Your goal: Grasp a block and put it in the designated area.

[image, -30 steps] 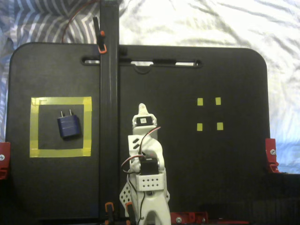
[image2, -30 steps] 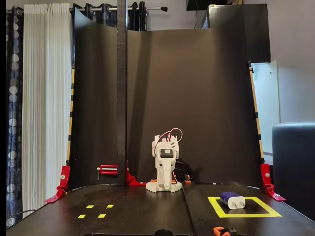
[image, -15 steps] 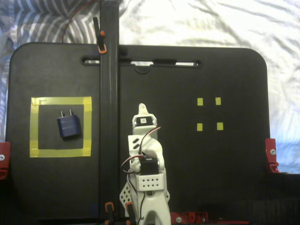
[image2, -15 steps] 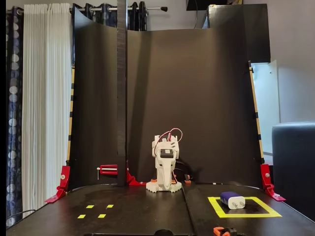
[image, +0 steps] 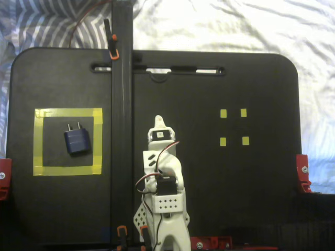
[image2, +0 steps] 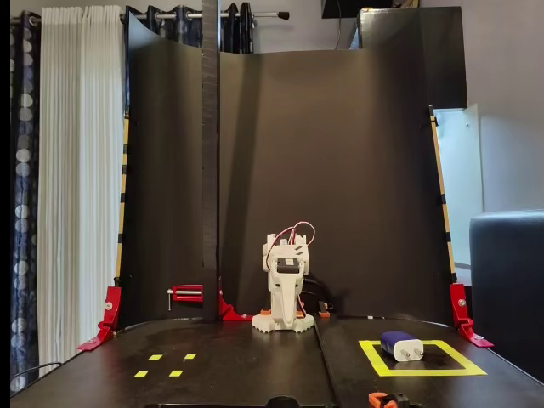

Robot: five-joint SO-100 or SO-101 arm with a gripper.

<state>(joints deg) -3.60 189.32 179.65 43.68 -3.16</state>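
Note:
The block (image: 77, 141), a dark navy plug charger with two silver prongs, lies inside the designated area (image: 37, 141), a yellow tape square on the black board at the left of a fixed view. In another fixed view the block (image2: 400, 345) lies in the tape square (image2: 429, 372) at the front right. My gripper (image: 158, 121) is folded in over the white arm at the board's middle, well to the right of the square, and looks shut and empty. It also shows in the other fixed view (image2: 288, 308), pointing down at the arm's base.
A flat black bar lies between the arm and the tape square. Small yellow markers (image: 223, 113) sit on the right half of the board. Red clamps (image: 302, 172) hold the board's edges. A black backdrop (image2: 340, 170) rises behind the arm.

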